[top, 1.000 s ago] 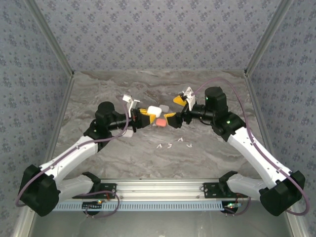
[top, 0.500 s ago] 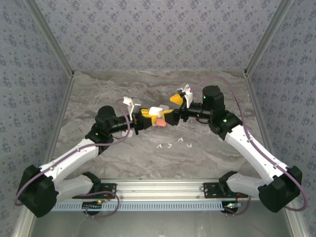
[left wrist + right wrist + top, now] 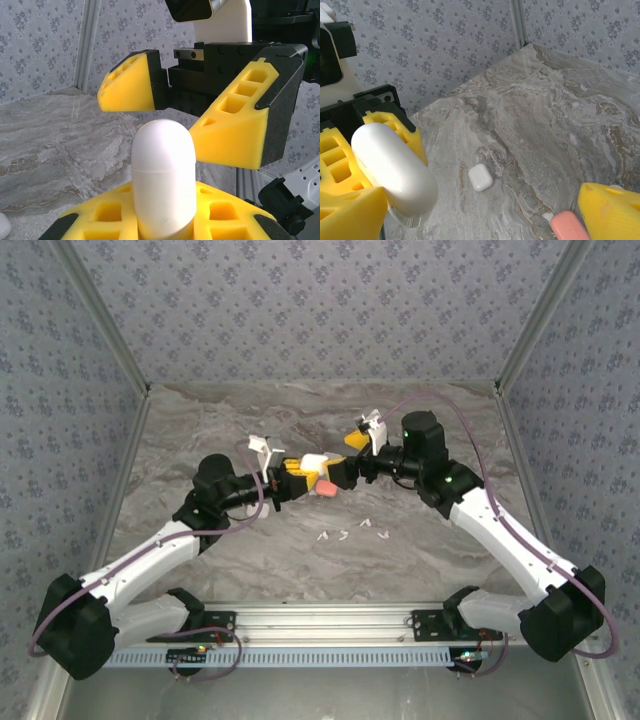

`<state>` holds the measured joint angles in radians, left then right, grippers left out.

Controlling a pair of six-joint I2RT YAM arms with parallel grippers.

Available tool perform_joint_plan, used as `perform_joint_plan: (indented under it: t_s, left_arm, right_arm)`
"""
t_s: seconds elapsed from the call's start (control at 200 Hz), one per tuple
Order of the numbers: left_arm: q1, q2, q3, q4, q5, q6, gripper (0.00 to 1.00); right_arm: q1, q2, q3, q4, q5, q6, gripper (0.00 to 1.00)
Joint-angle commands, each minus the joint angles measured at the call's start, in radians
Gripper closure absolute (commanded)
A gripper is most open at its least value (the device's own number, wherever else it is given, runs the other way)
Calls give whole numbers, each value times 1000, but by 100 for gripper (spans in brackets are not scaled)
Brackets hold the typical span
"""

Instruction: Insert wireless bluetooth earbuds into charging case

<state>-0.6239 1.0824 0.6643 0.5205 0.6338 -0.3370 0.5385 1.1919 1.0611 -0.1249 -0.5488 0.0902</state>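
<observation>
Holding the case between both arms

Left gripper (image 3: 297,472) pinches the closed white charging case (image 3: 162,170); right gripper (image 3: 343,472) faces that case, fingers spread wide; earbuds (image 3: 343,535) lie well apart from it, toward the arm bases; pink case (image 3: 567,226) lies near it.

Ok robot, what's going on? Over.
Left gripper shut on white case. Right gripper open, facing it. Earbuds lie on table. Pink case beyond them.

Right jaws — nearer white case (image 3: 314,461)
</observation>
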Motion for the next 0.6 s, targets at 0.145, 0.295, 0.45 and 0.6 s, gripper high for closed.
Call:
perform_joint_plan:
  t_s: [0.145, 0.295, 0.45, 0.6]
  left_arm:
    - [-11, -7, 16, 46, 34, 34, 100]
    - [-13, -4, 17, 37, 33, 40, 100]
    - [-13, -1, 21, 28, 32, 45, 100]
    - [-13, -4, 19, 13, 19, 52, 100]
  right_arm:
    - [-20, 24, 53, -15, 48, 19, 0]
    - [-34, 38, 68, -10, 37, 22, 0]
    - [-44, 49, 82, -14, 18, 23, 0]
    - [-55, 30, 82, -25, 4, 24, 0]
